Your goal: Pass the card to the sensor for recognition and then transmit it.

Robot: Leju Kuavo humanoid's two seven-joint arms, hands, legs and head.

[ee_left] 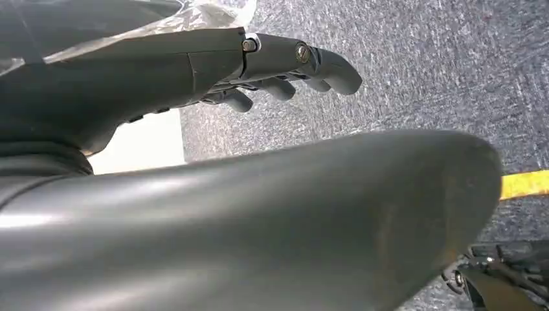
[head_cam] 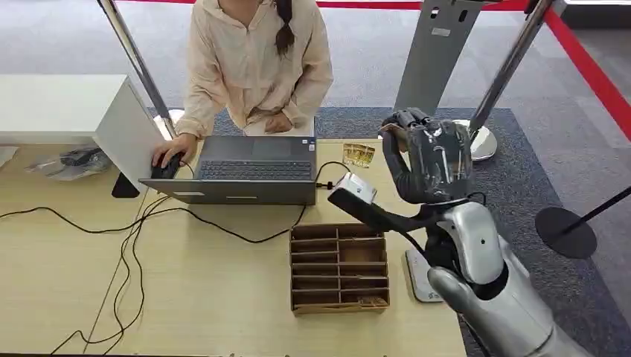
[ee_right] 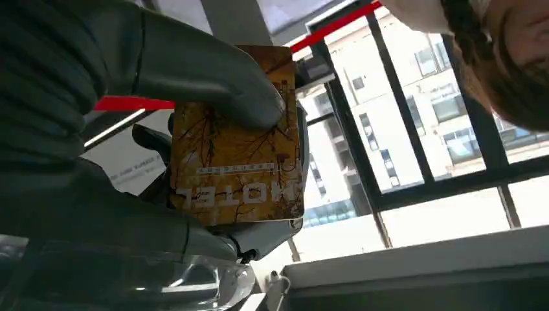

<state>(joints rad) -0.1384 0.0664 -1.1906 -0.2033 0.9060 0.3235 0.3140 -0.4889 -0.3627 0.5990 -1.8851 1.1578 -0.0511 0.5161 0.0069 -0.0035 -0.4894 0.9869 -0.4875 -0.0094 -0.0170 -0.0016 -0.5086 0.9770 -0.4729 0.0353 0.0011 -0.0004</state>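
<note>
My right hand [head_cam: 429,158] is raised above the table's far right side. In the right wrist view this hand [ee_right: 129,129] pinches a yellow hotel card [ee_right: 236,170] between the thumb and the fingers, with the card's printed face toward the camera. In the head view the hand's back hides most of the card. My left hand [ee_left: 272,65] hangs over grey carpet with its fingers stretched out and nothing in it.
A person [head_cam: 257,59] sits across the table with one hand on a mouse beside the open laptop [head_cam: 249,169]. A cardboard organiser [head_cam: 338,268] stands near me, a white pad [head_cam: 417,277] to its right. Loose yellow cards [head_cam: 359,155] lie beside the laptop. Cables cross the table's left half.
</note>
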